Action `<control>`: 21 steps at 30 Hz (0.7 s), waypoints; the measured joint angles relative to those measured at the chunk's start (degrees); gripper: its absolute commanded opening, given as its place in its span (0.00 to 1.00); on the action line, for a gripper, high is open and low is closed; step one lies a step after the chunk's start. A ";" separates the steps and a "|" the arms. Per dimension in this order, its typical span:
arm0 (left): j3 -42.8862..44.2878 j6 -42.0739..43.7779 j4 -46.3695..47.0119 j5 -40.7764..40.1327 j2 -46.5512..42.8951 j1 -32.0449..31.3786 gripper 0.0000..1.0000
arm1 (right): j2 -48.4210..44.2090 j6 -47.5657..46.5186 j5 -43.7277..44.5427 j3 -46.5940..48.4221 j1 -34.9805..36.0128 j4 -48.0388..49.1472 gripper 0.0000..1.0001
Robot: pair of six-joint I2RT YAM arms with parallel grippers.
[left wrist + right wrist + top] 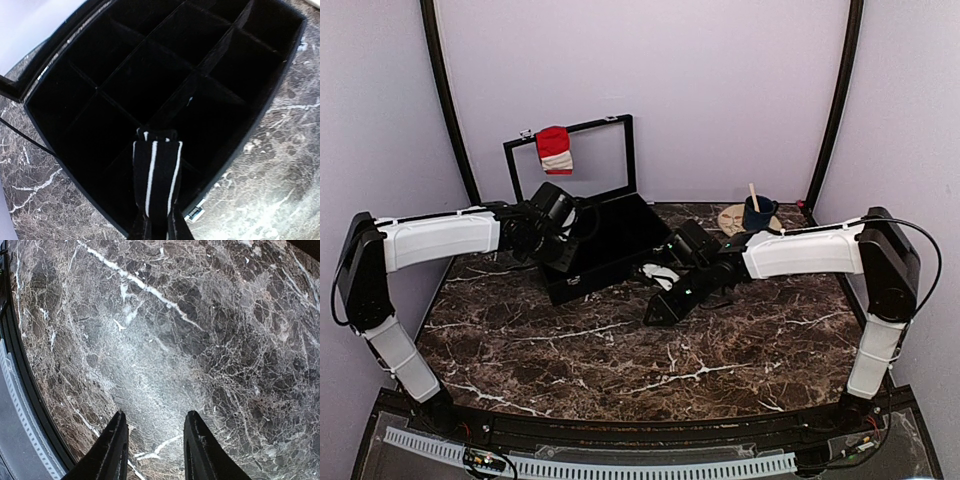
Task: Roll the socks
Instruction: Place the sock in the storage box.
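A red sock [554, 150] with a white band hangs over the top edge of the black case's upright lid [610, 128]. My left gripper [563, 238] hovers over the open case [605, 262]. In the left wrist view this gripper [159, 221] is shut on a black fabric roll with white stripes [156, 170]. The roll hangs above the case's divided compartments [150, 75], near its front wall. My right gripper [658, 308] is low over the marble table to the right of the case. In its wrist view the right gripper [155, 416] is open with only bare marble between its fingers.
A blue mug [758, 213] with a wooden stick stands at the back right, beside a round tan disc [731, 216]. The case's metal latch [196, 214] sits on its front wall. The table's near edge [30, 390] shows at the left of the right wrist view.
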 measured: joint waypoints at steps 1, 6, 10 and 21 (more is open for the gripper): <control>0.00 -0.02 0.11 0.20 0.44 0.42 0.00 | 0.00 0.00 0.00 0.13 0.00 0.04 0.36; 0.00 -0.31 0.35 1.84 2.97 2.69 0.00 | 0.00 -0.04 0.02 0.98 0.00 0.24 0.35; 0.00 -1.03 0.31 2.89 5.31 4.24 0.00 | 0.00 -0.17 0.20 1.07 0.00 0.22 0.36; 1.86 -3.74 -0.24 5.84 8.87 5.29 0.00 | 0.00 -0.50 0.79 1.07 0.00 0.13 0.36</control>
